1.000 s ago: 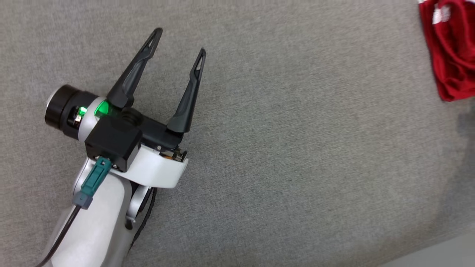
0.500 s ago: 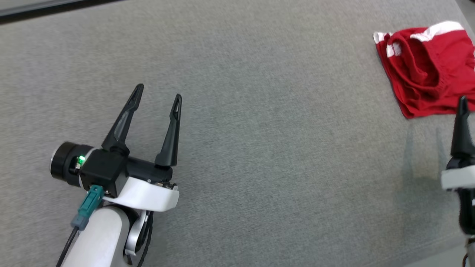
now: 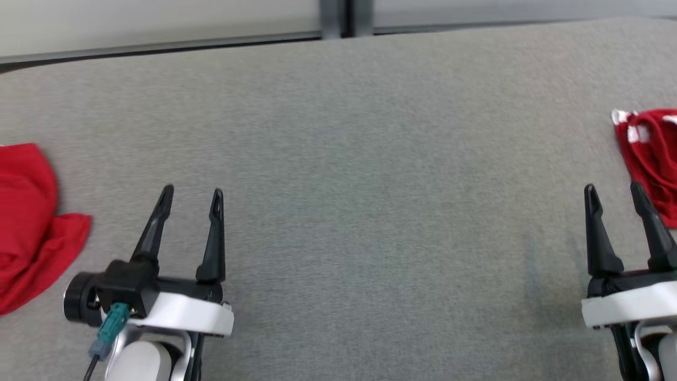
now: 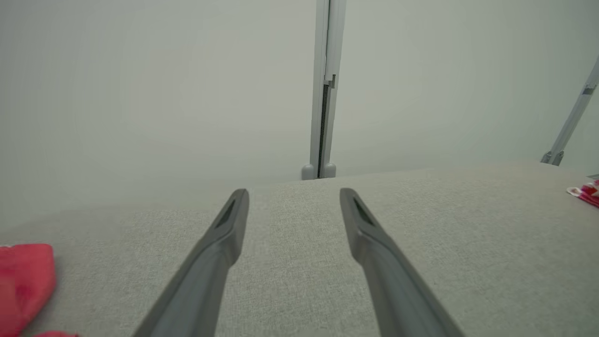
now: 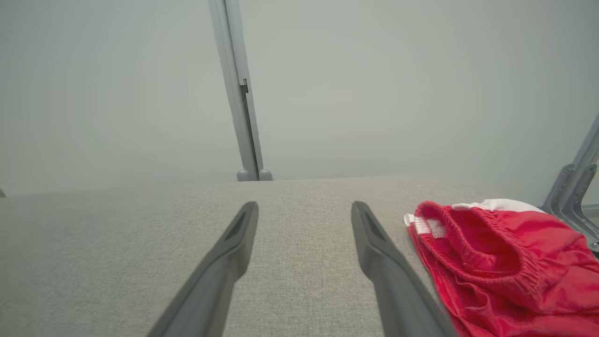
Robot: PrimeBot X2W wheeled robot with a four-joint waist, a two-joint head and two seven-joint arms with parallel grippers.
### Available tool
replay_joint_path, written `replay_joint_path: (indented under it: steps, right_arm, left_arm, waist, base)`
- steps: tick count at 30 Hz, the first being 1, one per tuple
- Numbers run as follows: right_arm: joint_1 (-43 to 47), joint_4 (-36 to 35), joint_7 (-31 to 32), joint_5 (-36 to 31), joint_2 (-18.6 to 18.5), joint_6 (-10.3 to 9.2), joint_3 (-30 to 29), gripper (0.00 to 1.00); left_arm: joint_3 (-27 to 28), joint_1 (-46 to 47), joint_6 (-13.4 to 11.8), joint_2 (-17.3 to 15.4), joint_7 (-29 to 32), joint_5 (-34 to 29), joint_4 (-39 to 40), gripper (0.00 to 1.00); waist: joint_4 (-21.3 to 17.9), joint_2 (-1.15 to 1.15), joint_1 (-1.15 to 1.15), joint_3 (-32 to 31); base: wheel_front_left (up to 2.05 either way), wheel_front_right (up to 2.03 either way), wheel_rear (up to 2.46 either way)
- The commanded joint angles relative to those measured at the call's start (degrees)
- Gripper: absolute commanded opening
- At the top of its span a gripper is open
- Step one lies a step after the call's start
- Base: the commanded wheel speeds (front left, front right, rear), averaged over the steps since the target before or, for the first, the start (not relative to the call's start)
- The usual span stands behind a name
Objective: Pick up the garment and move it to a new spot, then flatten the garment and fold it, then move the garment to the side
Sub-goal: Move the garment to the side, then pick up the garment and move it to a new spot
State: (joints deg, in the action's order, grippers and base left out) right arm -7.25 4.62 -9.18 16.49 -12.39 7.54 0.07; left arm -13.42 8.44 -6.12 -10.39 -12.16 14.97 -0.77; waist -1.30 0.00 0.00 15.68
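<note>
Garment [image 3: 649, 159], red with white trim, just beside right hand [image 3: 612, 187]; that hand and left hand [image 3: 192, 190] wide, empty

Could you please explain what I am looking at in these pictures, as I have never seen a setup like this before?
This is a wheeled robot with two arms, each ending in a claw of two long dark fingers. One picture comes from a camera on its head, looking down: the left claw is at the lower left, the right claw at the lower right. The other two pictures come from cameras on each wrist, looking along that claw's own fingers. Everything lies on a grey fabric surface. A red garment with white trim lies crumpled beside the right claw, and a red cloth lies out to the left of the left claw. Both claws are open and hold nothing.
</note>
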Motion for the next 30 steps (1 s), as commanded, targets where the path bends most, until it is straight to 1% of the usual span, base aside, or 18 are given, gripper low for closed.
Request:
replay_joint_path:
  steps: [1, 4, 8, 20, 30]
  right_arm:
    - [1.2, -0.7, 0.4, -0.4, -0.2, -0.1, -0.4, 1.0]
    - [3.8, -3.0, 2.3, -1.3, 0.5, -0.1, -0.8, 1.0]
    - [7.1, -5.7, 4.3, -2.3, 1.3, -0.09, -1.2, 1.0]
    - [14.7, -10.1, 8.2, -2.7, 2.4, -0.09, -0.8, 1.0]
    - [17.4, -11.9, 10.1, -2.9, 2.6, -0.08, -1.8, 1.0]
  left_arm:
    - [0.1, -0.9, -0.2, -0.2, -0.2, 0.4, -0.3, 1.0]
    - [0.7, -2.9, -0.6, -0.3, -0.6, 1.1, -1.4, 1.0]
    - [1.0, -5.4, -0.5, -0.6, -0.8, 1.9, -2.5, 1.0]
    - [1.2, -12.0, -1.6, -1.8, 0.6, 3.3, -3.9, 1.0]
    - [0.9, -13.5, -2.1, -2.7, 2.1, 3.5, -4.2, 1.0]
  waist:
    - [2.8, 0.0, 0.0, -2.7]
    - [4.2, 0.0, 0.0, -4.9]
    - [5.0, 0.0, 0.0, -7.8]
    - [4.5, 0.0, 0.0, -15.4]
    - [4.5, 0.0, 0.0, -17.4]
  base:
    - [0.0, 0.0, 0.0]
    - [0.0, 0.0, 0.0]
    - [0.0, 0.0, 0.0]
    - [0.0, 0.0, 0.0]
    - [0.0, 0.0, 0.0]
